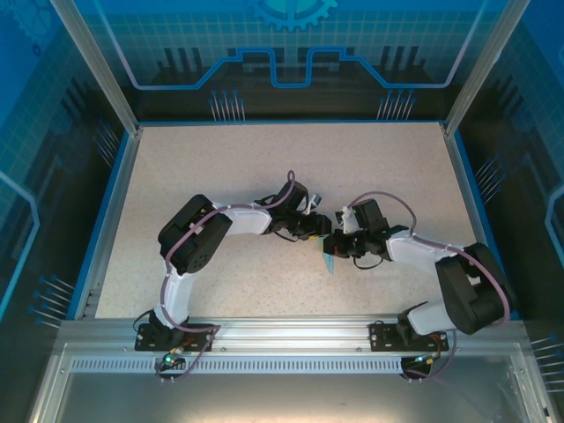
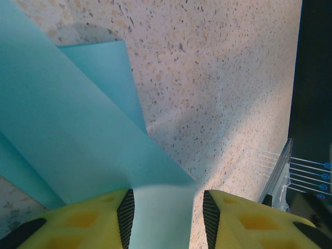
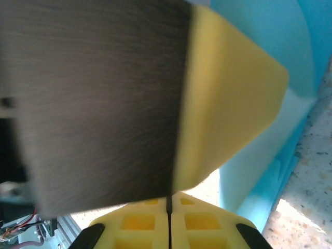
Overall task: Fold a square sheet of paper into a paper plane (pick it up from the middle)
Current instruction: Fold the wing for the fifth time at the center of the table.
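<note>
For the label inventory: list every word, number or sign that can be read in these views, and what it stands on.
No readable text in any view.
The light-blue paper is plain and unmarked.
The blue back panel bears only a gear shape and circuit-style lines, no letters or digits.
</note>
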